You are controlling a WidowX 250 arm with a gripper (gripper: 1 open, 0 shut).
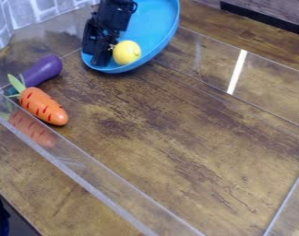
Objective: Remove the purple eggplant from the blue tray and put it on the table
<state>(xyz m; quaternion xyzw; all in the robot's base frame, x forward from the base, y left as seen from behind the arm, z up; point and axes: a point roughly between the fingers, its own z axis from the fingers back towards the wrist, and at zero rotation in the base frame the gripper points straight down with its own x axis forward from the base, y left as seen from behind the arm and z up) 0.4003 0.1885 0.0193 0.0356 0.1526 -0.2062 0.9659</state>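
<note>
The purple eggplant lies on the table at the left, outside the blue tray and just above the orange carrot. My black gripper hangs over the tray's left part, beside the yellow lemon. Its fingers stand open and hold nothing. The eggplant rests well to the lower left of the gripper, apart from it.
An orange carrot with a green top lies near the table's left edge. Clear acrylic edging runs along the front and left sides. The lemon sits inside the tray, close to its lower rim.
</note>
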